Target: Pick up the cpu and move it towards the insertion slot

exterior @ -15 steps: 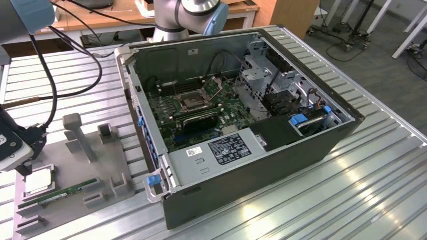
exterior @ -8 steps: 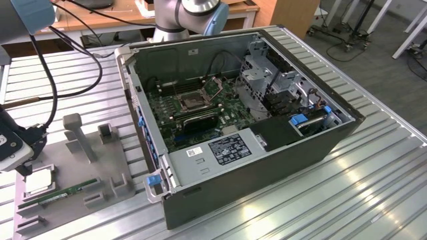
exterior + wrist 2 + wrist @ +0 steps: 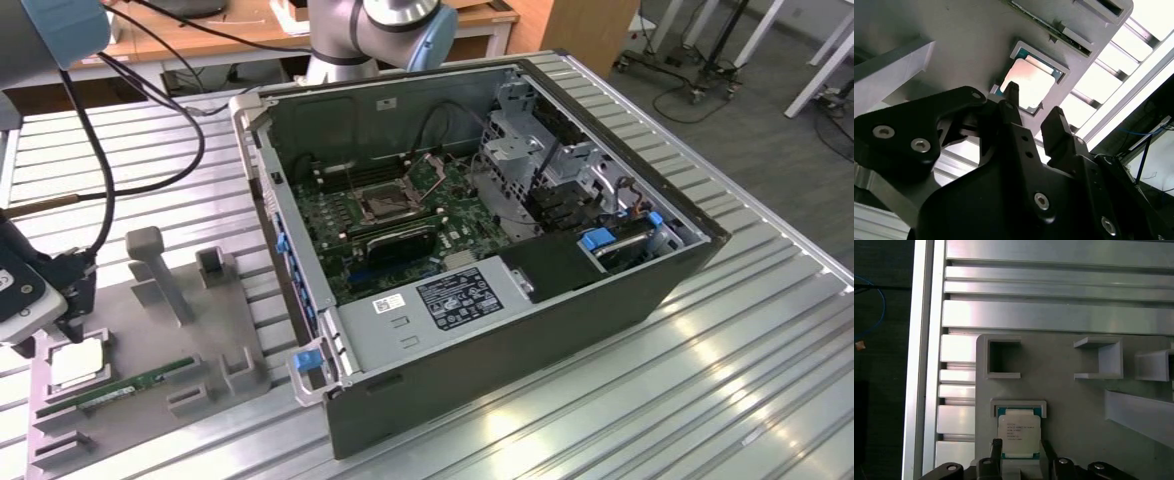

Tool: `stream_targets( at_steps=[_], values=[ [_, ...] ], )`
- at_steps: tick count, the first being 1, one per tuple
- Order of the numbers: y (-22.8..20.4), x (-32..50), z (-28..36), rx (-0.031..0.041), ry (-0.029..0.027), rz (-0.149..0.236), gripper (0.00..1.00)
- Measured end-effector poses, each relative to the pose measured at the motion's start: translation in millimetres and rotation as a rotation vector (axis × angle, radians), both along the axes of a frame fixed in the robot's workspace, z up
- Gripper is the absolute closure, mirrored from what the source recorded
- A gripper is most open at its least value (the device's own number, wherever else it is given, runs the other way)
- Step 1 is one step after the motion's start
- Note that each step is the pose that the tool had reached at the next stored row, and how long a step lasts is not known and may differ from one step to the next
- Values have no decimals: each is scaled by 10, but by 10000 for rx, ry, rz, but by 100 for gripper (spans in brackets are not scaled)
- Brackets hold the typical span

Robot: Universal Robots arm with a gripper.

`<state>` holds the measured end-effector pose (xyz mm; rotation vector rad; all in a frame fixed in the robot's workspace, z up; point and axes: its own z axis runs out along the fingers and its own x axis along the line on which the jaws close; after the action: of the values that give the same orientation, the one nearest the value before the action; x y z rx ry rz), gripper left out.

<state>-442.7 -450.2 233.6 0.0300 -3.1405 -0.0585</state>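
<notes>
Bright room light, glare on table (image 3: 707, 350), cpu (image 3: 1029, 82) washed out

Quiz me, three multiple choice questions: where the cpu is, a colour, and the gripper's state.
1. Where does the small silvery square cpu lie?
A) in a recess of the grey plastic tray
B) in the shiny metal-framed socket
C) between shut jaws
2. What colour is the long thin memory stick?
A) red
B) green
C) white
3. How do the black gripper's jaws stand?
A) shut on the stick
B) shut on nothing
C) open
Answers: A, the tray's rim frames it; B, green in the exterior view; C, a gap shows between them in both wrist views.
</notes>
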Motion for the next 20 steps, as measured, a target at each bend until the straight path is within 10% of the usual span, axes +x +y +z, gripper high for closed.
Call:
stream_targets(
  at_steps=[3,20],
  values=[
    [0,0,0,0,0,0,47],
    [0,0,-26,-3,0,0,47]
  ],
)
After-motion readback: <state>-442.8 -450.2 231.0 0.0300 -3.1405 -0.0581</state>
